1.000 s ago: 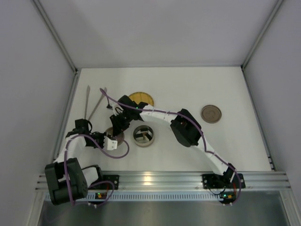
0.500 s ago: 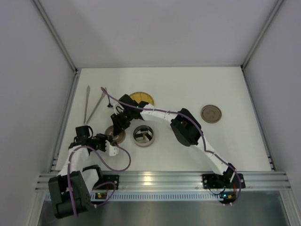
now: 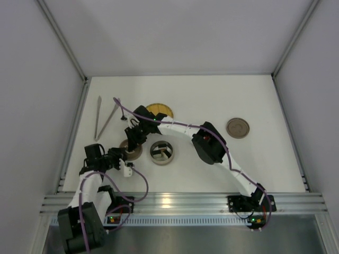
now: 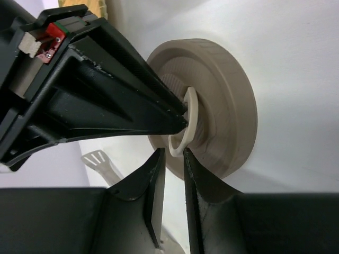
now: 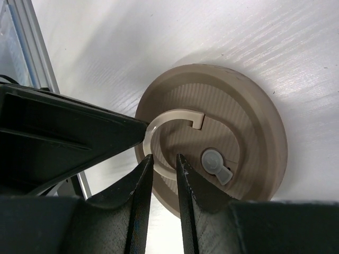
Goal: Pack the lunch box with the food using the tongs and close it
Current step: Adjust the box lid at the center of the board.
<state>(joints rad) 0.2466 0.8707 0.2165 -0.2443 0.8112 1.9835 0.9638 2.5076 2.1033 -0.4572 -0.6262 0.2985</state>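
The tongs [image 3: 104, 117] lie in a narrow V at the far left of the table, with no gripper on them. The lunch box [image 3: 162, 152] is a round steel container, standing open in the middle. Food shows inside; the right arm covers part of the yellow plate [image 3: 160, 110]. Just left of the box lies a taupe lid [image 5: 228, 143] with a cream ring handle [image 5: 172, 117] standing up. My right gripper [image 5: 162, 159] is shut on the ring's lower arc. My left gripper [image 4: 174, 154] comes from the other side, its narrow jaws at the ring's edge [image 4: 189, 119].
A second taupe lid [image 3: 238, 127] lies at the right of the table. The enclosure's left wall and rail [image 3: 74, 132] run close to the tongs and the left arm. The right arm [image 3: 209, 144] arches over the table's middle.
The left arm's elbow has swung back toward the near edge while its gripper stayed at the lid. The right arm has barely moved.
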